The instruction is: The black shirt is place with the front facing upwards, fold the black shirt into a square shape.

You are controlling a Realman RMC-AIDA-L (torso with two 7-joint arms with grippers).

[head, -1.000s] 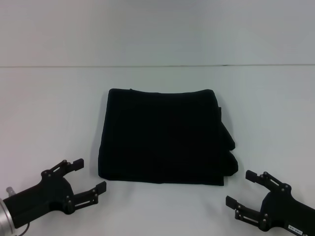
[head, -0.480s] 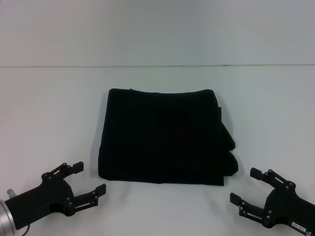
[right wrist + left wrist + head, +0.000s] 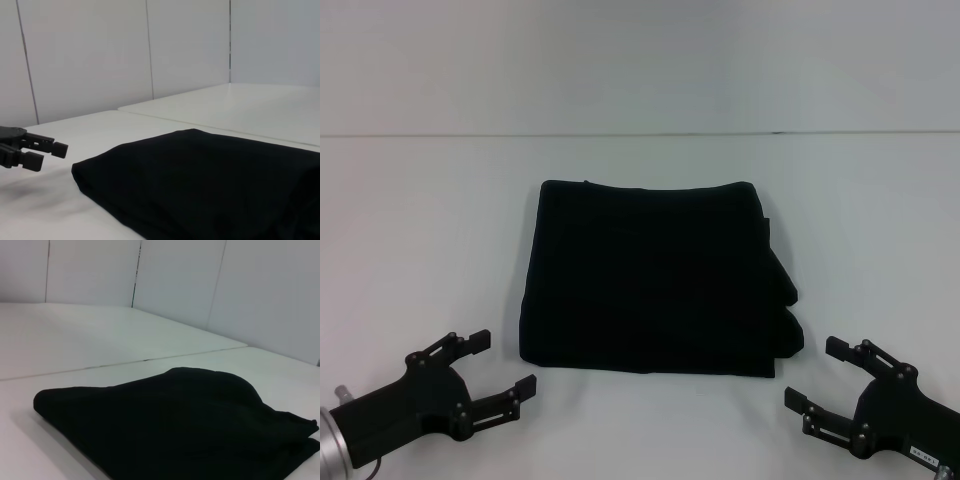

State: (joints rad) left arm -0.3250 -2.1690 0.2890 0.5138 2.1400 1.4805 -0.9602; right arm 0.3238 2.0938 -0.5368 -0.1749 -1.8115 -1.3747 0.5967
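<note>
A smooth white matte tabletop (image 3: 430, 240) spreads ahead of both end effectors; pale grey panelled walls (image 3: 90, 55) with thin vertical seams rise beyond.

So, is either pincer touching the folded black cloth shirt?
No: the black cloth shirt lies alone; left pincer and right pincer hang open beside it.

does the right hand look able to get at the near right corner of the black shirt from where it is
Probably yes. The right hand sits open on the table just beside that corner of the black shirt, and nothing lies between them. The left hand is off by the other corner.

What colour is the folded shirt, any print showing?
Plain black; the black shirt shows no lettering on its folded upper face, clearest in the head view.
</note>
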